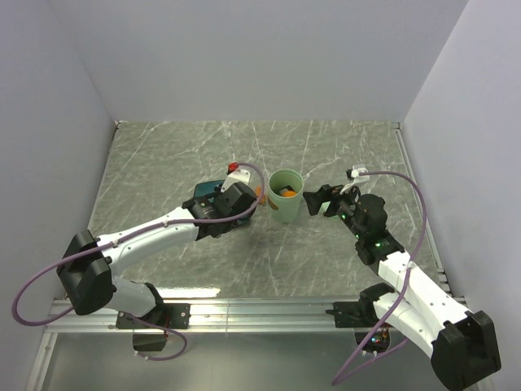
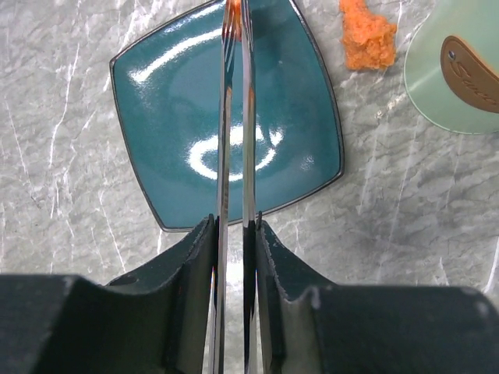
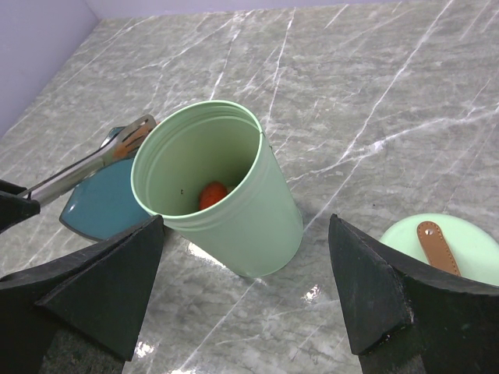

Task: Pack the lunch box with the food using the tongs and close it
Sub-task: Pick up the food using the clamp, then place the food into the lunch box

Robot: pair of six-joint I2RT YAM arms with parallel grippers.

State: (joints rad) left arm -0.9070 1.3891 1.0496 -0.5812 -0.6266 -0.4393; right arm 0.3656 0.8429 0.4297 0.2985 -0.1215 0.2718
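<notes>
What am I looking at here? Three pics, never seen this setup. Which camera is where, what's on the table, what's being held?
Two white robot arms sit side by side on a grey marble-look table. The wide picture comes from a fixed camera above and behind them; the other two come from cameras on each wrist.

The left claw is shut on a pair of metal tongs, which reach out over a bare, glossy dark teal square plate. The right claw stands open, holding nothing, facing a pale mint-green cylindrical lunch box.

A red-orange food piece lies inside the box. A crumbly orange food piece lies on the table beside the plate. The matching round green lid with a brown handle lies on the table, off the box.
</notes>
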